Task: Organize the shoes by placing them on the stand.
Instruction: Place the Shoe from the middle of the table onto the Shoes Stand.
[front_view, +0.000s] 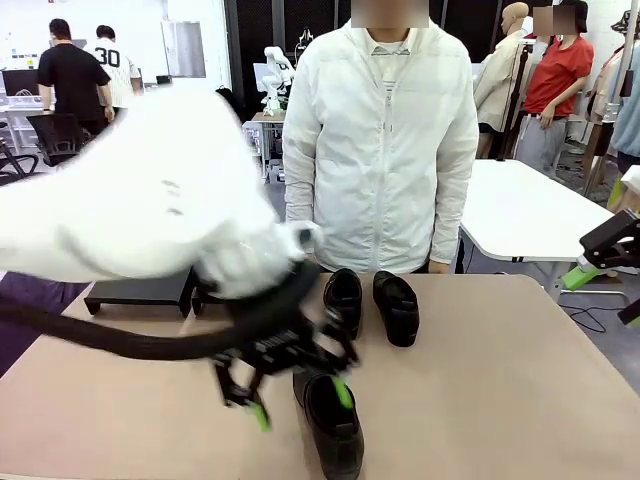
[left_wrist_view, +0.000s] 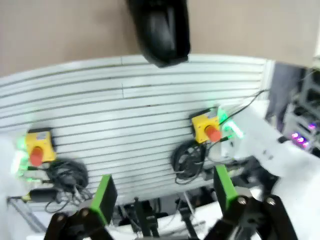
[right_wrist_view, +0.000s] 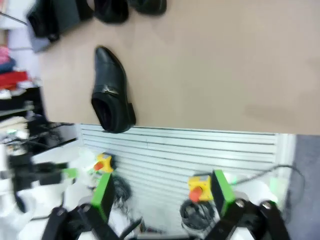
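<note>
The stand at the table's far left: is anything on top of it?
The exposed top of the stand is bare. Its right end is covered by the left arm, so that part cannot be judged. The near shoe and two far shoes lie on the table.

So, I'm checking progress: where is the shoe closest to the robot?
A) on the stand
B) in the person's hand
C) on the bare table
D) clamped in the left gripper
C: the shoe lies on the table by its near edge, and the left gripper is open and empty.
</note>
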